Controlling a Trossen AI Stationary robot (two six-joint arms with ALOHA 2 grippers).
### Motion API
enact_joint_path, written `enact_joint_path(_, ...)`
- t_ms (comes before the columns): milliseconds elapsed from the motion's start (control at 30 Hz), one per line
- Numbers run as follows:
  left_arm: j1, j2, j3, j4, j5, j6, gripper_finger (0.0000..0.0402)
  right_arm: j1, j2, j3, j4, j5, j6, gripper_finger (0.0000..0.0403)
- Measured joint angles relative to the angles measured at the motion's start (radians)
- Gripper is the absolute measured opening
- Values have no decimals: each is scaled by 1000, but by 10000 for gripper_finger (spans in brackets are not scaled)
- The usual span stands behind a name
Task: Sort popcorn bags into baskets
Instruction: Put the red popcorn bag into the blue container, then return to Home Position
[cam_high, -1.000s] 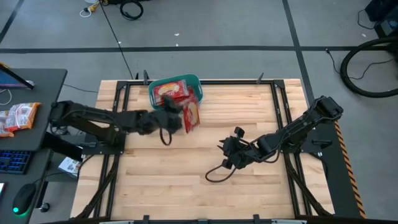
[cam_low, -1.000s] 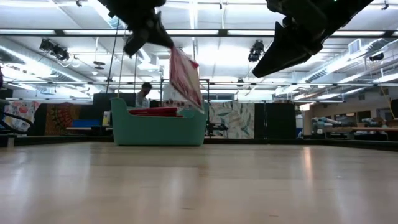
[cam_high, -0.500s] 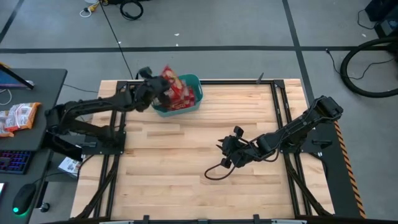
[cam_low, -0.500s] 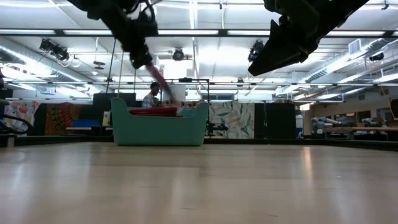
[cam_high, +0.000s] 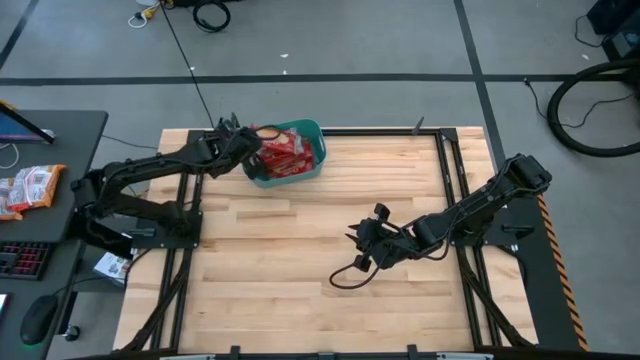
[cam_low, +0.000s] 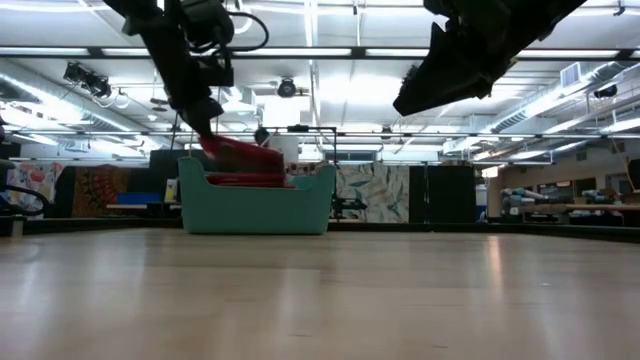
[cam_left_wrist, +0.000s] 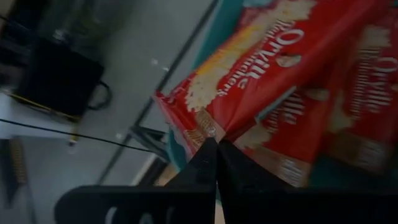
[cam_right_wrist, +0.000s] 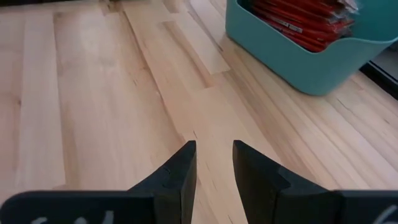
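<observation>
A teal basket stands at the table's far left and holds several red popcorn bags. My left gripper is at the basket's left rim, shut on one more red bag. That bag lies slanted on the pile, above the basket's wall. My right gripper hovers open over the table's middle, with only bare wood between its fingers. The right wrist view shows the basket farther off. My left gripper pinches the top red bag between its two shut fingers, by its end edge near a corner. The fingers come from the table's left, slanting down. The bag lies nearly flat, its far part resting on the bags in the basket.
A black cable loop hangs over the wood from the right arm. Black frame rails run along the table's sides. A desk to the left carries orange-and-white snack packets. Bare wood fills the table's near half.
My left gripper carried the bag from the table's middle-left toward the far edge, over the basket, then dropped to the basket's left rim. The bag, which hung upright below the fingers, now lies nearly flat on the pile. The gripper stayed shut.
</observation>
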Motion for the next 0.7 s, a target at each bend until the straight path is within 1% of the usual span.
enact_joint_path(67, 0, 0, 0, -15, 29, -25, 7, 0, 0, 0, 14, -1, -14, 110)
enact_joint_path(200, 0, 0, 0, -19, 53, -55, 10, 0, 0, 0, 31, -1, -19, 110)
enact_joint_path(267, 0, 0, 0, -20, 68, -64, 20, 0, 0, 0, 31, -3, -19, 110)
enact_joint_path(333, 0, 0, 0, -21, 80, -66, 41, 0, 0, 0, 31, -14, -19, 110)
enact_joint_path(500, 1, 0, 0, -21, 82, -65, 112, 1, 0, 0, 30, -24, -12, 110)
enact_joint_path(567, 0, -7, 0, -10, 116, -46, 134, 1, 0, 0, 26, -43, 13, 110)
enact_joint_path(633, -9, -39, -1, 16, 170, -40, 147, 1, 0, 0, 21, -64, 22, 110)
enact_joint_path(700, -21, -78, 0, 58, 207, -38, 150, -2, -3, 0, 19, -69, 22, 110)
